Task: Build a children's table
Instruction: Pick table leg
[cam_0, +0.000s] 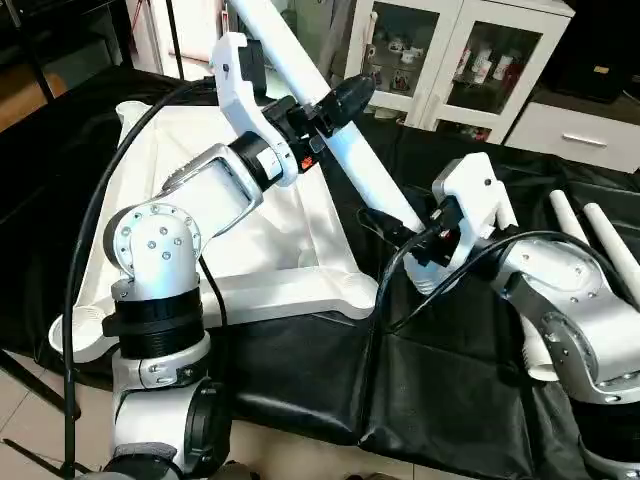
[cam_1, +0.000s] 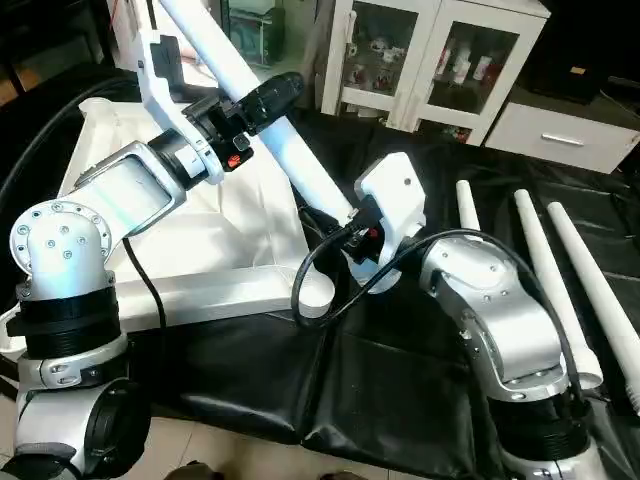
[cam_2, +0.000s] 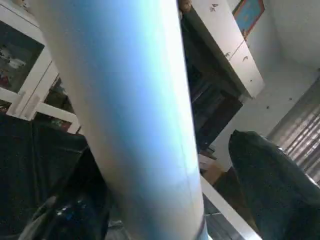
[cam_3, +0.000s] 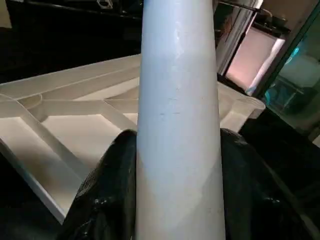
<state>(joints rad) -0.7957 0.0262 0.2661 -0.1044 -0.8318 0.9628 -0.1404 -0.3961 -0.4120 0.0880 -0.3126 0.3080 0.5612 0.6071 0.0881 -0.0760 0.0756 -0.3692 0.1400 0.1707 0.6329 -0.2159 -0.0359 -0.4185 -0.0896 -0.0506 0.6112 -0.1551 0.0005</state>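
The children's table top (cam_0: 270, 292) lies upside down on the black sheet at the left, its ribs (cam_3: 65, 107) facing up. One long white leg (cam_0: 372, 172) slants from the upper left down toward the top's near right corner socket (cam_1: 316, 291). My right gripper (cam_0: 424, 236) is shut on the leg's lower end, with both black fingers (cam_3: 107, 195) pressed to the tube. Higher up the leg, my left gripper (cam_0: 336, 106) straddles it, and one finger (cam_2: 272, 185) stands off the tube with a gap. The leg's lowest tip shows just below my right gripper.
Three more white legs (cam_1: 545, 275) lie side by side on the black-sheeted work table (cam_0: 455, 385) at the right. White cabinets with glass doors (cam_0: 445, 60) stand behind the table. A black cable (cam_0: 80, 250) loops along my left arm.
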